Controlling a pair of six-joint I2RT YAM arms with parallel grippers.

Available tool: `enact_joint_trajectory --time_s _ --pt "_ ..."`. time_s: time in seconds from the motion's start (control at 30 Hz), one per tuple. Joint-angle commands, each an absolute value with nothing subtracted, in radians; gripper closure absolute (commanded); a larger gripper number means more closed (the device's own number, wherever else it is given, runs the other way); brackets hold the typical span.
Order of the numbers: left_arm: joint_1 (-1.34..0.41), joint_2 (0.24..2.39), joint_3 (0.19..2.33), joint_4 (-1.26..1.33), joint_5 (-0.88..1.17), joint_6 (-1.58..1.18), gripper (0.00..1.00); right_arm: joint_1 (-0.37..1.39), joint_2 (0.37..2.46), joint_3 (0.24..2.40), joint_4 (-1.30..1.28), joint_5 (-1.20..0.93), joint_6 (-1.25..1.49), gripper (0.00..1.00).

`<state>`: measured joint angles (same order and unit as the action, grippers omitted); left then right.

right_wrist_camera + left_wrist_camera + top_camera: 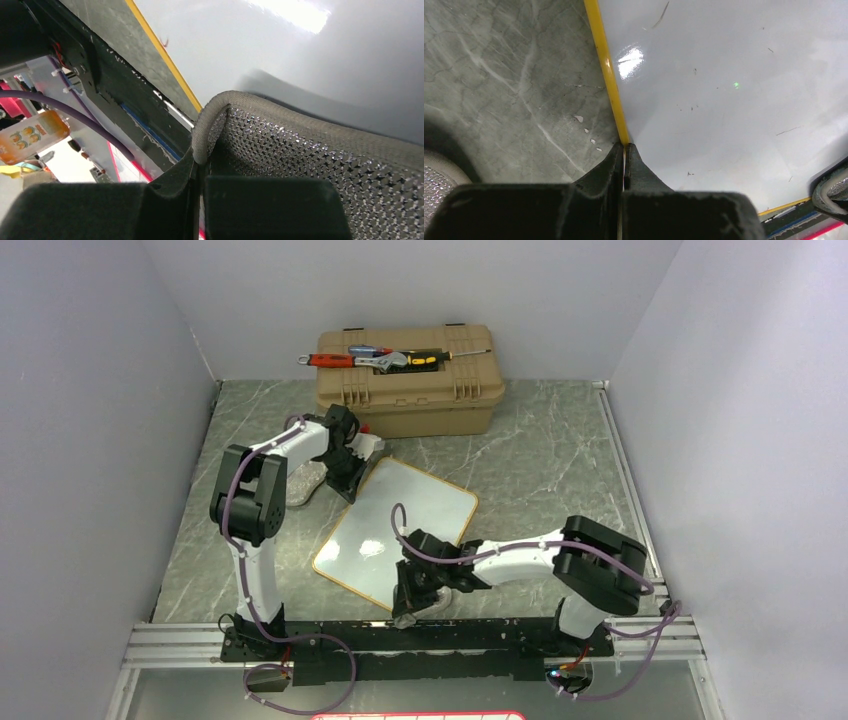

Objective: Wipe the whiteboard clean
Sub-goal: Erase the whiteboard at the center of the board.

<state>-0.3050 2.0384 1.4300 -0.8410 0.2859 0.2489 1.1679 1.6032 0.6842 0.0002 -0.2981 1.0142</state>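
Top view: board (395,530) lies skewed mid table (545,460), before toolbox (405,385). Right gripper (200,162) clenched on cloth (310,150) hem, at board's near edge. Left gripper (624,150) closed, tips at yellow rim (606,65); whether pinching it, cannot tell. Best: press cloth flat, long overlapping strokes over faint streaks (660,17), left bracing. Board glossy, slick; cloth coarse sparkly mesh.

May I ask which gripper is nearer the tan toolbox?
Left. The left gripper hangs just in front of the toolbox; the right gripper is at the near edge of the whiteboard.
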Motion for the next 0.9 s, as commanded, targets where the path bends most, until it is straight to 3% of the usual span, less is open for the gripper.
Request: enact_joint_trajectory --time_s 0.0,0.27,0.6,0.87 --pt "-0.37 2.161 1.299 -0.828 0.357 0.299 0.97 1.16 1.665 0.743 -0.055 -0.237 0.944 1.0" --pt "-0.376 2.16 1.291 -0.823 0.343 0.298 0.97 1.075 1.793 0.819 0.079 -0.293 0.936 1.0" --pt "-0.367 2.167 1.3 -0.824 0.33 0.307 0.97 1.055 1.562 0.567 0.073 -0.272 0.985 1.0" --pt "-0.367 2.171 1.307 -0.835 0.349 0.297 0.97 1.115 1.82 0.793 0.07 -0.266 0.945 1.0"
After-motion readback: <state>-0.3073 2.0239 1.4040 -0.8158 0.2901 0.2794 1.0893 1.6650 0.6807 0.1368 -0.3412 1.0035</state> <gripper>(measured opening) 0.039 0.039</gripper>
